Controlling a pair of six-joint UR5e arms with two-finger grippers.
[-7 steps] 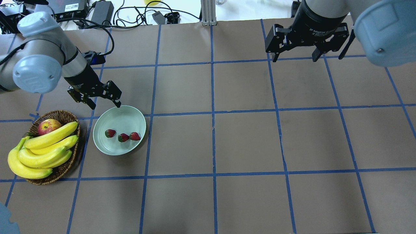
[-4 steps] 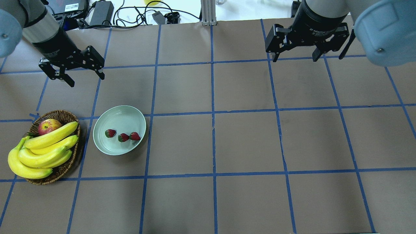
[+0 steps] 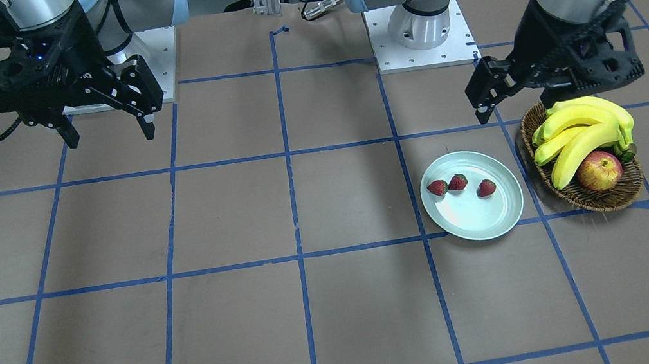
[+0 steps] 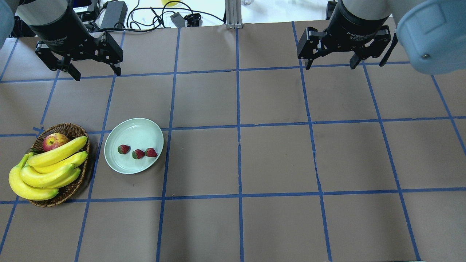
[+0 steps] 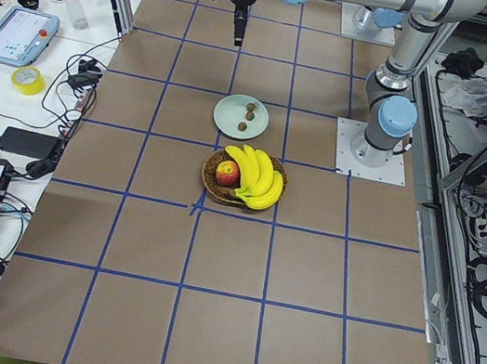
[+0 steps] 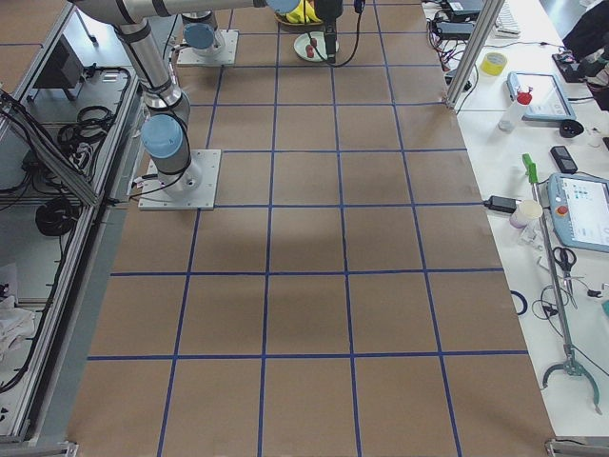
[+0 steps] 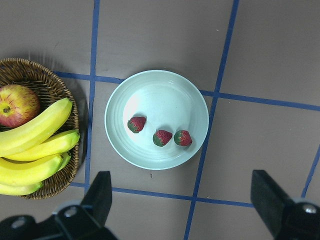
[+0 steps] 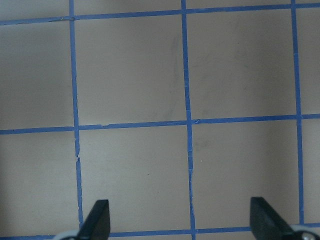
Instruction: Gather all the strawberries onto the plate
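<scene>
Three small red strawberries lie in a row inside the pale mint-green plate. They also show in the left wrist view on the plate, and in the front view. My left gripper is open and empty, raised high beyond the plate's far side; its fingers frame the plate in the wrist view. My right gripper is open and empty, far off to the right over bare table.
A brown wicker basket with bananas and a red-yellow apple stands just left of the plate. Cables and power bricks lie past the table's far edge. Blue tape lines grid the brown table.
My left gripper has moved from the plate's far rim up and away toward the far left, staying open. The strawberries, the plate and the right arm have not moved.
</scene>
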